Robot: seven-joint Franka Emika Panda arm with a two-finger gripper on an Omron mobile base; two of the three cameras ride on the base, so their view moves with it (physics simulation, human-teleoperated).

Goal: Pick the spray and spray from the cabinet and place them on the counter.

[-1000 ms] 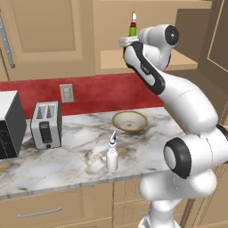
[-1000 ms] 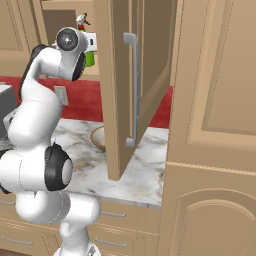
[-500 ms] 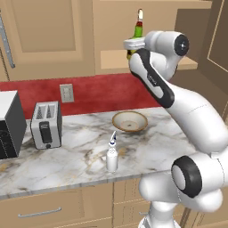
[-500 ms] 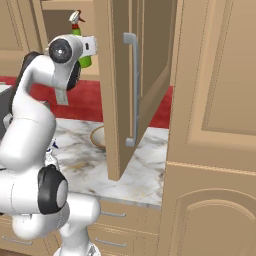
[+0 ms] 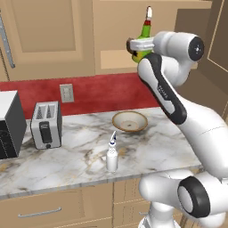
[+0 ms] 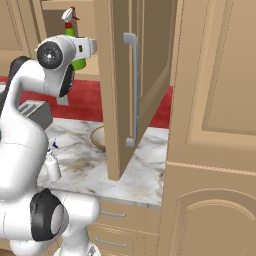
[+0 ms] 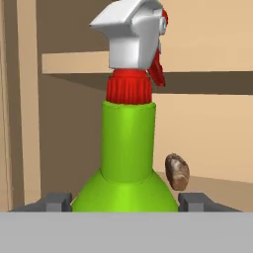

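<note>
The green spray [image 5: 145, 32] with a red collar and white trigger top hangs in front of the open cabinet [image 5: 113, 31], and my gripper [image 5: 141, 50] is shut on its lower body. In the hand view the green spray [image 7: 127, 148] stands upright between my two fingertips [image 7: 57, 201], with the gripper [image 7: 126, 203] at its base. From the right I see the green spray [image 6: 70, 31] above the hand. The white spray [image 5: 111, 156] stands upright on the marble counter [image 5: 75, 149] near its front edge, also seen as the white spray [image 6: 51, 167].
A brown lump [image 7: 177, 171] lies on the cabinet shelf behind the bottle. The open cabinet door [image 6: 112, 85] with its silver handle [image 6: 133, 90] juts out to my right. A bowl [image 5: 129, 121], a toaster [image 5: 46, 124] and a microwave [image 5: 8, 127] sit on the counter.
The gripper has drawn back from the cabinet toward me, carrying the green spray with it. The white spray on the counter has not moved.
</note>
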